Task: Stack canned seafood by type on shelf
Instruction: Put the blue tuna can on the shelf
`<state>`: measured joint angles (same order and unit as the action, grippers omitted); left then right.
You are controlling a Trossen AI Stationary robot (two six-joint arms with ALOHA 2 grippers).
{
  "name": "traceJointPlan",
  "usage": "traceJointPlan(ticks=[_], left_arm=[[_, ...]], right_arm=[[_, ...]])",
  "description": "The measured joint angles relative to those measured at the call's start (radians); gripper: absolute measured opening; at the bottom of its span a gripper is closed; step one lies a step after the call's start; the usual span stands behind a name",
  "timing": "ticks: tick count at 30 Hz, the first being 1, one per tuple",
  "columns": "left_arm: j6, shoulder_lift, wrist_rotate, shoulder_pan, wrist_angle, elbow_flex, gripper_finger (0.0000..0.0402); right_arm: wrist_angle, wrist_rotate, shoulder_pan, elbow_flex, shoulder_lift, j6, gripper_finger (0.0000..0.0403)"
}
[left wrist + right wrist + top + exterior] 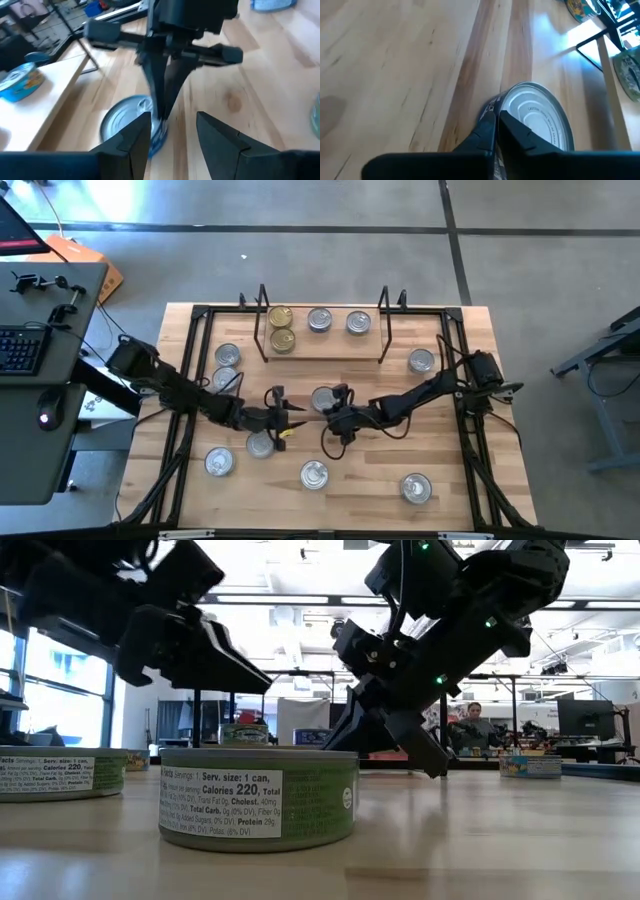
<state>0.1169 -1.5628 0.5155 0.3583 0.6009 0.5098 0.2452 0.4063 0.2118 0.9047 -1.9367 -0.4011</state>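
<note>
The shelf (330, 350) stands at the table's far middle and bears two gold tins (282, 327) and two silver ones (339, 321). More tins lie loose on the table. One silver-lidded, blue-sided tin (322, 398) rests flat on its base at mid-table. My right gripper (496, 116) is shut with its tips at this tin's rim. My left gripper (172, 132) hovers open just to the tin's left (293, 420), pointing at it, with nothing between its fingers. My right gripper has its shut fingertips (490, 122) against the tin's rim (506, 100), at the edge of the lid (159, 120). The fingers slant down from the table's right. The tin stays flat on the table.
Loose tins lie at the left (226, 366), near left (218, 462), near my left arm (260, 443), near middle (314, 474), near right (415, 487) and right (421, 361). A green-labelled tin (258, 798) fills the low view's front. Black frame rails (190, 380) edge the table.
</note>
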Motion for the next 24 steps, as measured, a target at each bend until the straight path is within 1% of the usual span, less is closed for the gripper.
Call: traceJointPlan(ticks=[6,10,13,17,22,24], left_arm=[[-0.046,0.129,0.172,0.076,-0.232,0.000,0.0152],[-0.118,0.224,0.253,0.121,-0.370,0.001,0.0152],[-0.179,0.289,0.284,0.149,-0.461,0.001,0.0152],[-0.254,0.349,0.314,0.175,-0.548,0.001,0.0152],[-0.292,0.372,0.338,0.188,-0.576,0.000,0.0152],[-0.297,0.372,0.337,0.188,-0.582,0.000,0.0152]], right_arm=[[-0.076,0.047,0.015,-0.009,0.080,-0.017,0.0001],[-0.043,0.061,0.018,-0.006,0.143,-0.080,0.0001],[-0.015,0.065,0.010,-0.005,0.155,-0.118,0.0000],[0.079,0.066,-0.021,-0.005,0.156,-0.194,0.0001],[0.177,0.071,-0.127,-0.004,0.157,-0.236,0.0001],[0.220,0.057,-0.167,-0.004,0.158,-0.250,0.0001]])
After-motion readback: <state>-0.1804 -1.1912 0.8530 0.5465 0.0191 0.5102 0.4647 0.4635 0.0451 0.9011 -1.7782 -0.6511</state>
